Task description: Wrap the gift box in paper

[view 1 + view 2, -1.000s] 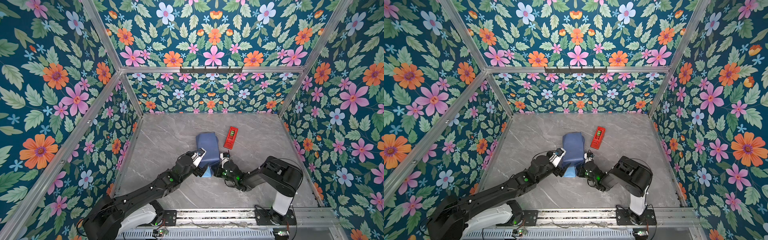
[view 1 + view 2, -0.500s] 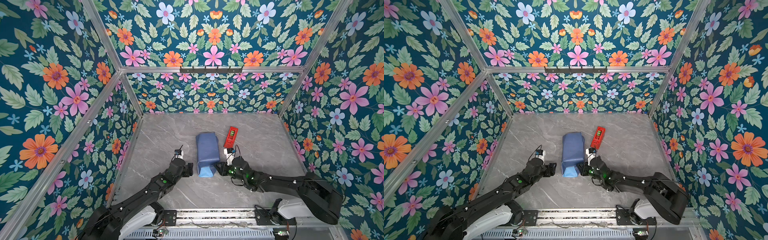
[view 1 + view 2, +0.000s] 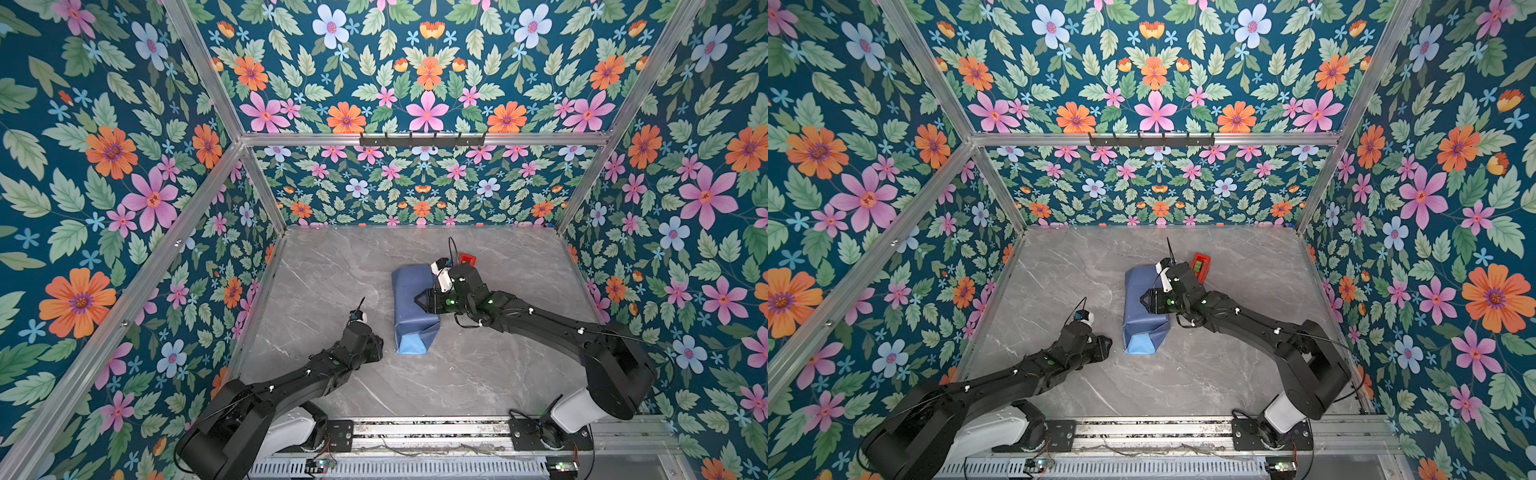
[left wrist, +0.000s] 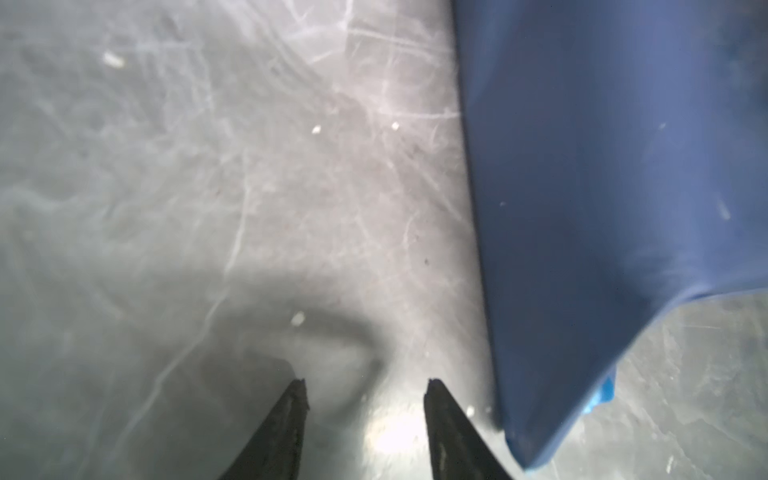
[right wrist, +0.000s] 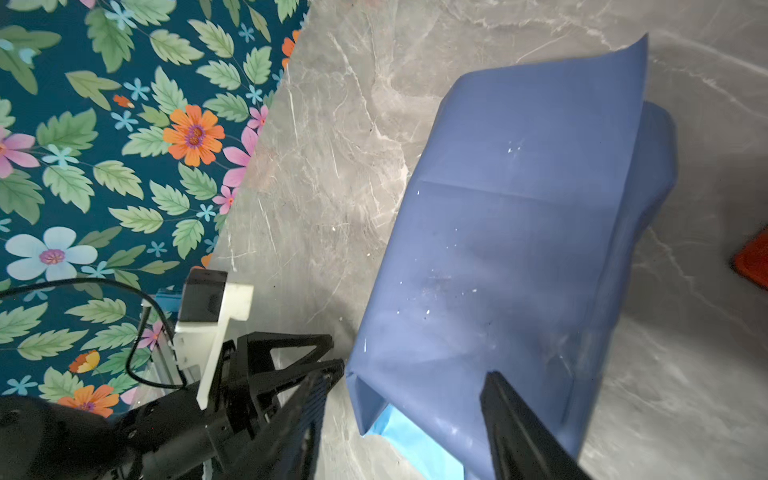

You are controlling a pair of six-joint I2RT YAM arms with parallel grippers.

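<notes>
You are tidying the paper (image 3: 409,282) on the worktop (image 3: 332,270), the gift box hidden inside. Your left pincer (image 4: 365,384) and right pincer (image 3: 422,300) are standing apart, empty: try pinning the top while tucking the near flap (image 3: 411,345).

Top views: bright, even, sharp; I see only soft shadows.
Left wrist: motion-blurred; glare patch on the table (image 4: 390,436).

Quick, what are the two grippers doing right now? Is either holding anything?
Left gripper: open, empty, beside the paper.
Right gripper: open, over the paper, gripping nothing.
</notes>
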